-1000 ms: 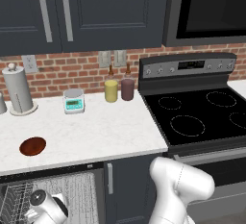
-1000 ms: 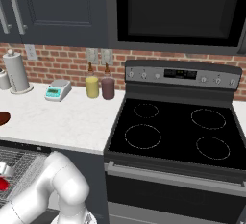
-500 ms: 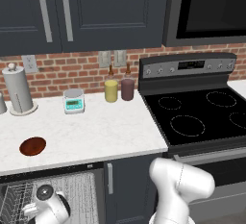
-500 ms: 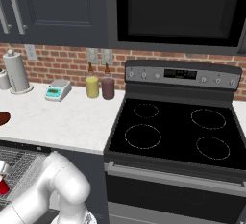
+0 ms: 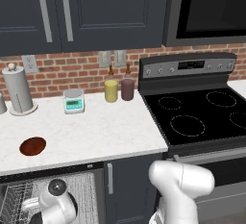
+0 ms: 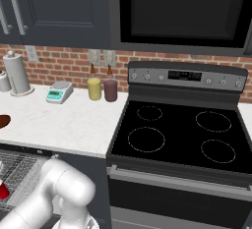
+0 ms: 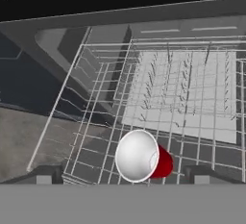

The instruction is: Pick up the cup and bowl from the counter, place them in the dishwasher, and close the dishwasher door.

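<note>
Cup lies in the dishwasher rack beneath a wide-open, empty end effector; bowl waits at the bench's left edge.

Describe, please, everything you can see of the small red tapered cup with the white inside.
The small red tapered cup looks like smooth plastic, red outside and white inside. It lies on its side on the light grey wire rack of the dishwasher, with its round open mouth turned toward the hand camera and its narrower base pointing away. Only the wires under it touch it. The open gripper's dark fingertips stand apart on both sides, clear of it. The right base view shows a red sliver.
</note>
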You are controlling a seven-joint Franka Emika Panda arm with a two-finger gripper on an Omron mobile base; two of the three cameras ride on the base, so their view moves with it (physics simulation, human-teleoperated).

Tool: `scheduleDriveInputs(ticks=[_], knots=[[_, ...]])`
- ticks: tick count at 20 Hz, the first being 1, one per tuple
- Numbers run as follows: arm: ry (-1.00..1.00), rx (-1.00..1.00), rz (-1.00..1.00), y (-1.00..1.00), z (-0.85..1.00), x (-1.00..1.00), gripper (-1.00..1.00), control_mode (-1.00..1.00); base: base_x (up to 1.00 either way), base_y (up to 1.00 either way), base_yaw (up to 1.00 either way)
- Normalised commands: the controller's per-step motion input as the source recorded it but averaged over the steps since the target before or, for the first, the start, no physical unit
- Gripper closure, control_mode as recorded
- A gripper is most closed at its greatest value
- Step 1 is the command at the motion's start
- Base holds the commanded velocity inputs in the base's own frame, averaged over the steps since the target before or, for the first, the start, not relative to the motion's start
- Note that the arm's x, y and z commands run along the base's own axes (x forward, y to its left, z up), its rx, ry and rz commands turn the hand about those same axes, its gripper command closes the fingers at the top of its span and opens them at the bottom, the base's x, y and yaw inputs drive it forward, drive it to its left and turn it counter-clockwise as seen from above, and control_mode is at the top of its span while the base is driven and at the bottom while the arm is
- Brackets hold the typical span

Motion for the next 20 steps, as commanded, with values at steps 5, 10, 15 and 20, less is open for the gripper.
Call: scheduleDriveInputs(ticks=[5, 10, 15, 20], knots=[[0.0, 0.07, 0.09, 0.0, 1.0, -0.47, -1.0, -1.0, 0.0, 0.0, 0.0], [0.01, 0.12, 0.03, -0.02, 1.0, -0.37, -1.0, -1.0, 0.0, 0.0, 0.0], [0.0, 0.2, 0.01, -0.16, 1.0, -0.4, -1.0, -1.0, 0.0, 0.0, 0.0], [0.01, 0.17, 0.0, -0.29, 1.0, -0.36, -1.0, -1.0, 0.0, 0.0, 0.0]])
